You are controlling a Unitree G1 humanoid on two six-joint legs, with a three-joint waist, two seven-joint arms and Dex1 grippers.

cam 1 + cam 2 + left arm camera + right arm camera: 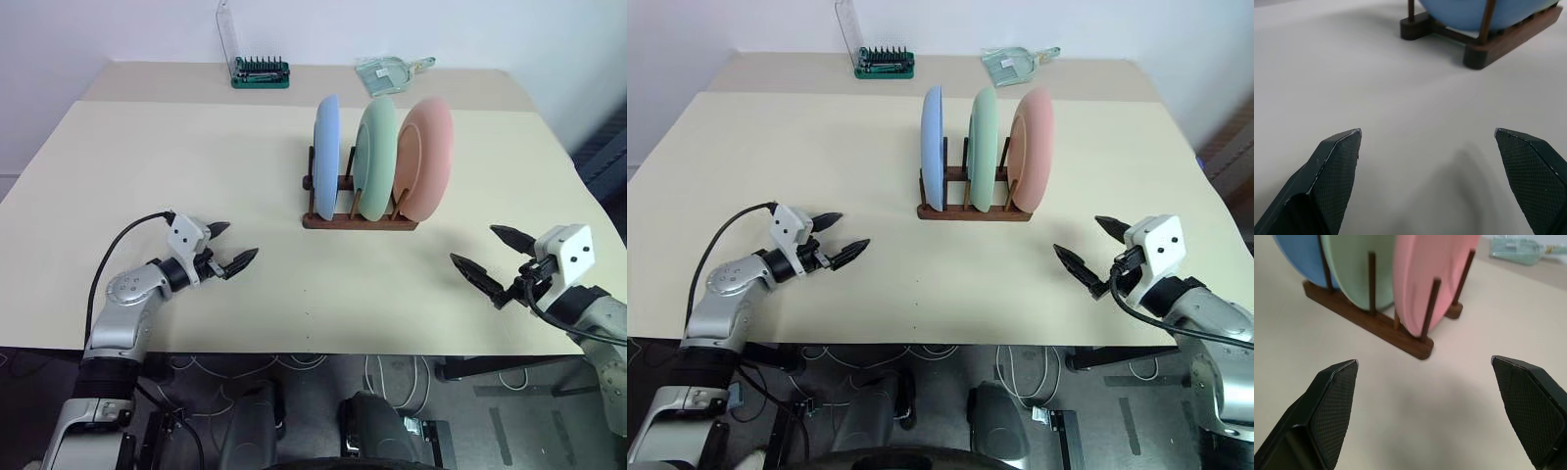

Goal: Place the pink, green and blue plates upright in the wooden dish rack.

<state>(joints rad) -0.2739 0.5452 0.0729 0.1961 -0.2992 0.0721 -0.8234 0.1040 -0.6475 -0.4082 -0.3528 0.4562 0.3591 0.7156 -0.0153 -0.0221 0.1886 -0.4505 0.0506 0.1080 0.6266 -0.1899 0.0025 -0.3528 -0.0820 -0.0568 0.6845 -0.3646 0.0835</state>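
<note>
The left end effector [230,247] and the right end effector [487,258] are being held released and empty over the near tabletop [147,166], well apart from the wooden dish rack [358,221]. The blue plate [326,155], green plate [376,157] and pink plate [425,157] are standing upright in it, so the task is judged finished. A green bit holder [260,72] and a clear scoop [384,74] are lying far back, obstructing nothing.

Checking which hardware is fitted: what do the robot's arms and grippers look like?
Silver-grey metal arms. Left gripper and right gripper each have two black pointed fingers with cross-hatched pads and a white boxy wrist block. A black cable loops along the left arm, another at the right wrist.
</note>
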